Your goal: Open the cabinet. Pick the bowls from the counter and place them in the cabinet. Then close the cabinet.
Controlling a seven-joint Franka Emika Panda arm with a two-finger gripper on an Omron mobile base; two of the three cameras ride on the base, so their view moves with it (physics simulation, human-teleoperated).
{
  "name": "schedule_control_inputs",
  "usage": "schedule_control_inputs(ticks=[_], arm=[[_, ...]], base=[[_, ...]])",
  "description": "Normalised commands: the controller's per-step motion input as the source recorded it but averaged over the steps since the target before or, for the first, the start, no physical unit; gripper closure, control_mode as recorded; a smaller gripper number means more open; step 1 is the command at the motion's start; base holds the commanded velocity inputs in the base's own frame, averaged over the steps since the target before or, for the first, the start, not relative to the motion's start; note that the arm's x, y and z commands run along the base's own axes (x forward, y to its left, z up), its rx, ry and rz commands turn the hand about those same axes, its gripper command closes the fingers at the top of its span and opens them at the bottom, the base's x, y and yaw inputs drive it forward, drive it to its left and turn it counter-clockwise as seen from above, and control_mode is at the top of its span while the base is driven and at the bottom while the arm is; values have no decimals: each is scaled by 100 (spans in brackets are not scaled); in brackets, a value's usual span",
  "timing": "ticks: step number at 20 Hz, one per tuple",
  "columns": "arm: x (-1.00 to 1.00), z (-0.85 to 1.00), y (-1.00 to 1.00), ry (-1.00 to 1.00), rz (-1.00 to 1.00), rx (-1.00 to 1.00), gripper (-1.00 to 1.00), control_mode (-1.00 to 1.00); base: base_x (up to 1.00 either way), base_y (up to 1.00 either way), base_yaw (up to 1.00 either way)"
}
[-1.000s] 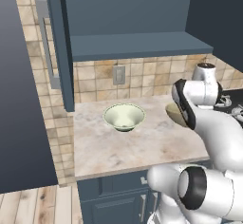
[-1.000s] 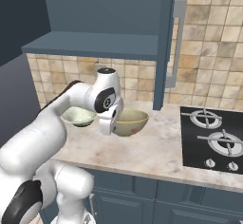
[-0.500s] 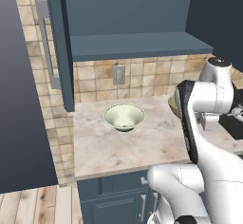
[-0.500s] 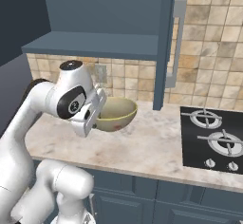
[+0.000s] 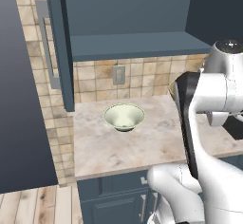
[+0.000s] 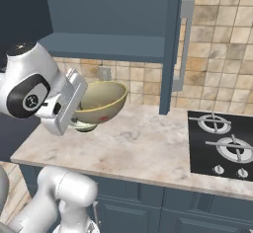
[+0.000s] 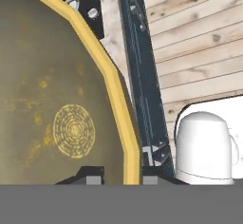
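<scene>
Bowls first, from the left base view: the pale cream-green round bowl (image 5: 124, 116) sits upright on the beige-pink marbled stone counter (image 5: 142, 147), at about ten o'clock from the white arm. Above it the dark blue-grey wall cabinet (image 5: 137, 45) stands open, its shelf bare — room for both bowls.

Right base view: the two-finger gripper (image 6: 74, 109) carries the mustard yellow-brown wide-rimmed bowl (image 6: 100, 101) clear of the counter, tilted on its side, probably because it is pinched by the rim. The shelf lies toward twelve o'clock, the black stovetop (image 6: 222, 148) toward three.

Hand view: the dark fingertips (image 7: 94, 172) straddle the yellow rim — clenched on it, one inside, one outside, the bowl's interior at nine o'clock.
</scene>
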Motion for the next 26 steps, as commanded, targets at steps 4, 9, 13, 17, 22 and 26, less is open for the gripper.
schedule_control_inputs(ticks=[4,9,13,17,22,26], arm=[[-24,95,28,-8,0,-11,100,-100],[0,73,6,-30,0,-7,100,-100],[0,48,0,-26,1,0,100,-100],[1,31,0,-18,1,0,100,-100],[17,4,0,-7,2,6,100,-100],[22,0,-1,-5,7,15,100,-100]], base=[[0,0,0],[0,0,0],[0,0,0],[0,0,0],[0,0,0],[0,0,0]])
